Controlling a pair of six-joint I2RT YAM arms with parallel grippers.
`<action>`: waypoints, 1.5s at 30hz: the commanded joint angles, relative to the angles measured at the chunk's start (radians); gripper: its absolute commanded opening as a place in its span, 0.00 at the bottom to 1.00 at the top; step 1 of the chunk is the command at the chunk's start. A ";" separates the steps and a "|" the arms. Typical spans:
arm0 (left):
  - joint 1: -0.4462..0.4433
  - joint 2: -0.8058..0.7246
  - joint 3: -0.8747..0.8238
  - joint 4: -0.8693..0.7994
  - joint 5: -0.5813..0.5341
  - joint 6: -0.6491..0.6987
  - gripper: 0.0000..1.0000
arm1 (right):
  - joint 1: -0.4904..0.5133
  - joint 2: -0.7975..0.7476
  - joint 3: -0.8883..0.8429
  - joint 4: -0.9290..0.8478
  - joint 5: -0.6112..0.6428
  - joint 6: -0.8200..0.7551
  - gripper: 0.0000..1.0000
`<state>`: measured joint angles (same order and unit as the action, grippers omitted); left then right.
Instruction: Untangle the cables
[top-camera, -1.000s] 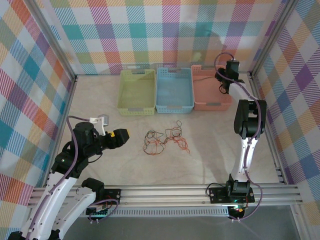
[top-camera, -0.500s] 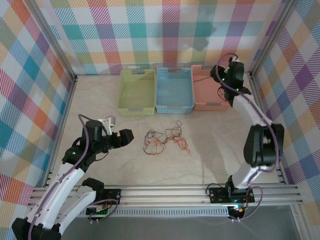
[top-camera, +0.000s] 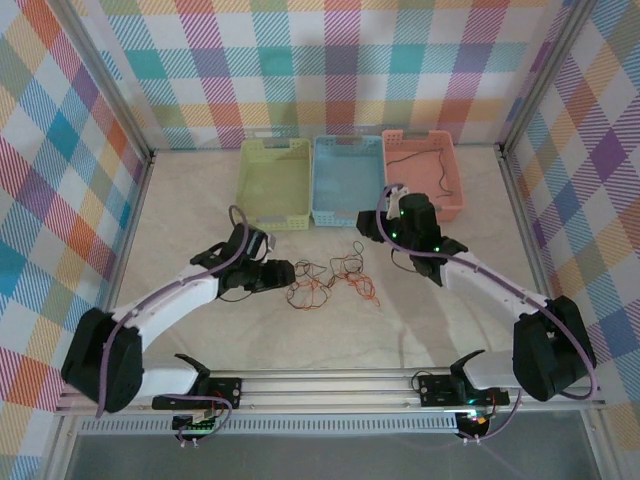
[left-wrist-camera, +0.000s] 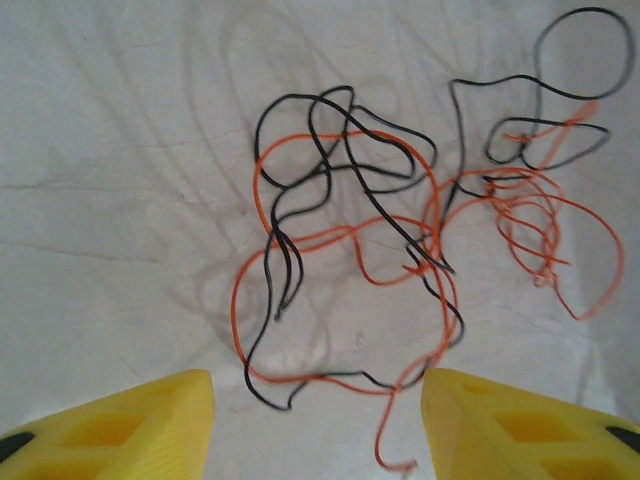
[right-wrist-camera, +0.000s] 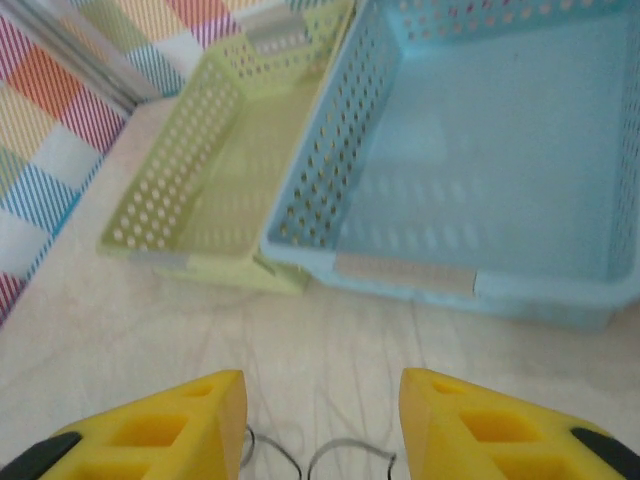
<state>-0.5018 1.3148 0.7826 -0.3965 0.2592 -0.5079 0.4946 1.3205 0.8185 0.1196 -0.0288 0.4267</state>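
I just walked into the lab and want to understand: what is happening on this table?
The robot is untangling thin orange and black cables that lie bunched on the table. The left gripper hovers at one edge of the bunch, jaws apart, holding nothing. The right gripper, also open and empty, is on the basket side, facing the green basket and the blue basket. One black cable lies in the orange basket.
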 joint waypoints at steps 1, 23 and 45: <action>-0.005 0.069 0.060 0.024 -0.017 0.020 0.55 | 0.013 -0.041 -0.048 0.072 -0.023 -0.047 0.45; -0.029 0.255 0.115 0.042 -0.038 0.013 0.00 | 0.015 -0.032 -0.183 0.204 -0.050 -0.088 0.46; -0.043 -0.239 0.216 -0.241 0.069 0.151 0.00 | 0.168 -0.029 -0.225 0.501 -0.468 -0.295 0.55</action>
<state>-0.5365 1.1099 0.9638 -0.5579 0.2871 -0.3950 0.6281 1.2984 0.6071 0.5179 -0.3927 0.2188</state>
